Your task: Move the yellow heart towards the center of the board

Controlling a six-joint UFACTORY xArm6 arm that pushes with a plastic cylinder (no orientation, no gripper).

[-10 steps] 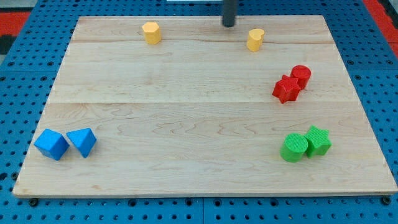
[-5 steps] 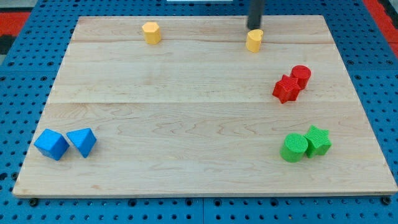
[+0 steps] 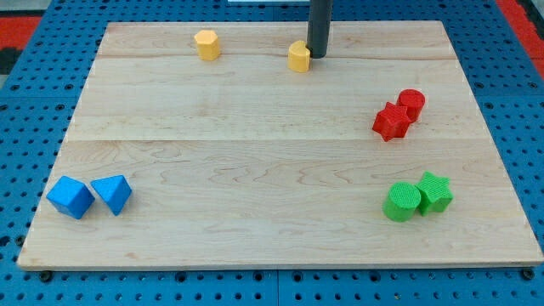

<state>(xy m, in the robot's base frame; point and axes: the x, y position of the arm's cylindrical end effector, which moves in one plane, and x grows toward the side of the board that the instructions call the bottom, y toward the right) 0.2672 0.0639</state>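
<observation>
Yellow heart (image 3: pixel 298 57) shifted toward view's left since earlier frame; my tip (image 3: pixel 318 54) touching its right side.

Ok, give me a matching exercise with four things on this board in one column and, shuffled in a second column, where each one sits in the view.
Things
1. yellow heart-shaped block
2. pair of blue blocks
3. pair of green blocks
4. yellow hexagonal block

Places
A. the view's bottom right
B. the view's top, just left of my tip
C. the view's top left
D. the view's bottom left

Pairs: 1-B, 2-D, 3-A, 4-C
</observation>
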